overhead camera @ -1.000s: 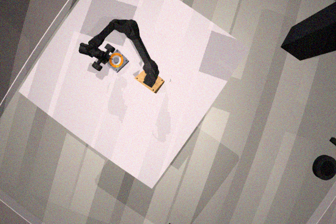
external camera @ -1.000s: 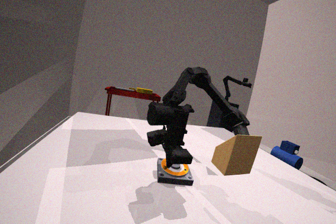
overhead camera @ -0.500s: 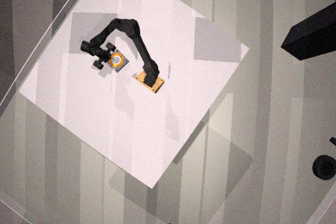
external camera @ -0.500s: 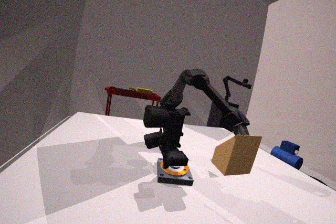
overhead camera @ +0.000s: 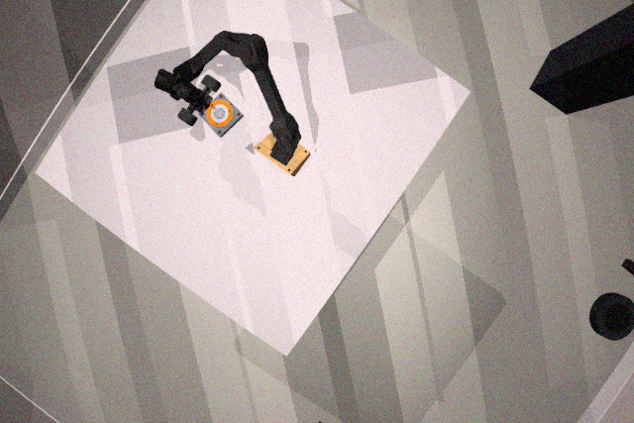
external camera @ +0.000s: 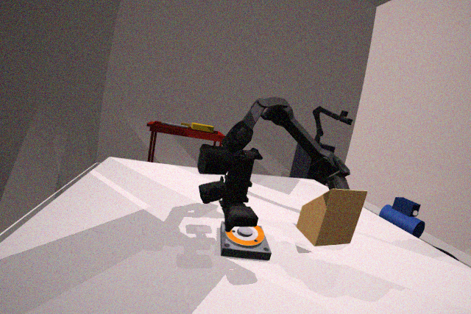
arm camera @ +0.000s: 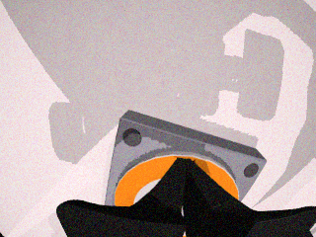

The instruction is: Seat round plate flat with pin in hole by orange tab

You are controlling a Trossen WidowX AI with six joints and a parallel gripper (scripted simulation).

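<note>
White bench [external camera: 114, 207] in a grey-walled room; landmark is the square grey base [external camera: 245, 250] near the middle of the bench. Round orange plate [external camera: 254, 239] sits on that base, ringed around the pale grey post [external camera: 245, 231] at its centre. Can't tell from any view whether the plate is flat or tilted, and the tab, hole and pin aren't resolvable. Gripper [arm camera: 182, 170] is right over the base, fingers pressed together with nothing between them, tip pointing down onto the plate's far edge in the wrist view; contact looks likely but can't confirm. In the exterior view the gripper body [external camera: 240, 216] covers the back-left of the plate. Two corner bolt holes of the base show in the wrist view beyond the gripper tip. Arm [overhead camera: 265, 80] arches over from its tan mounting block [overhead camera: 299, 159], which sits near the base, on the side opposite the gripper. Well beyond the base, off the bench: red table [external camera: 182, 131] with a yellow item [external camera: 201, 126], and a blue cylinder [external camera: 401, 219] past the tan block.
</note>
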